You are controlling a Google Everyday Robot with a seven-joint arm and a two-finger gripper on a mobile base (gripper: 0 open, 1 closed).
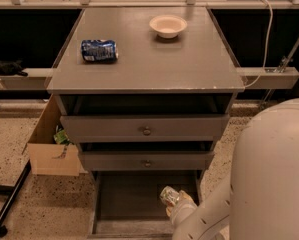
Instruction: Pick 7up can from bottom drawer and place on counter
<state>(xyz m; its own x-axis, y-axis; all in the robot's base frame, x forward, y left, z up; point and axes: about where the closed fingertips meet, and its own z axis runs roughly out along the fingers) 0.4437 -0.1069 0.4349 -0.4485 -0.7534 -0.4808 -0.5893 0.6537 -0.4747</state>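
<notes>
The bottom drawer is pulled open, showing its flat grey floor. The 7up can, greenish with a silver end, is tilted over the drawer's right part. My gripper comes in from the lower right on the white arm and is shut on the can, holding it inside the drawer space. The counter is the broad grey top of the cabinet, above the two knob-fronted drawers.
A blue and white can lies on its side at the counter's left. A pale bowl stands at the back. A cardboard box sits on the floor left of the cabinet. My white body fills the lower right.
</notes>
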